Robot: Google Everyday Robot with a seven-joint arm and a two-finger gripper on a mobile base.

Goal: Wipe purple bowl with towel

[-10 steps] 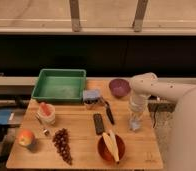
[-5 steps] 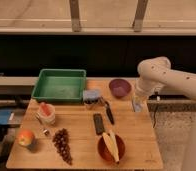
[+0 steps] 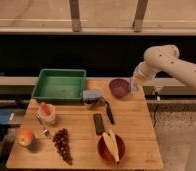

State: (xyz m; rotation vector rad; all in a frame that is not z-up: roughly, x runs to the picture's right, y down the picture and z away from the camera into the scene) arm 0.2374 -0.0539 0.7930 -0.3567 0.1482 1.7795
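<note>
Looking across the wooden counter (image 3: 136, 131), we find the purple bowl (image 3: 119, 88) at the back right, upright and close to the far edge. The white arm (image 3: 167, 60) reaches in from the right and bends down toward it. The gripper (image 3: 135, 82) hangs just beside the bowl's right rim, well above rim height. Its jaws are together, clamped on a small pale blue-grey scrap that we take for the towel (image 3: 134, 87). The cloth is at the bowl's right edge; we cannot tell whether it touches the rim.

Left of the bowl stands a green tray (image 3: 59, 74), filling the back left of the counter. Between tray and bowl, a little nearer to us, is a pale blue boxy cup (image 3: 91, 95). Two dark things lie in the middle: a slim black tool (image 3: 109, 114), slanted, and a flat black block (image 3: 98, 123) just beside it. At the front sits an orange bowl (image 3: 104, 150) holding yellow corn (image 3: 111, 145). Further left we see a bunch of dark grapes (image 3: 62, 145), an apple (image 3: 26, 137) and a white cup (image 3: 47, 114) with something orange inside.
</note>
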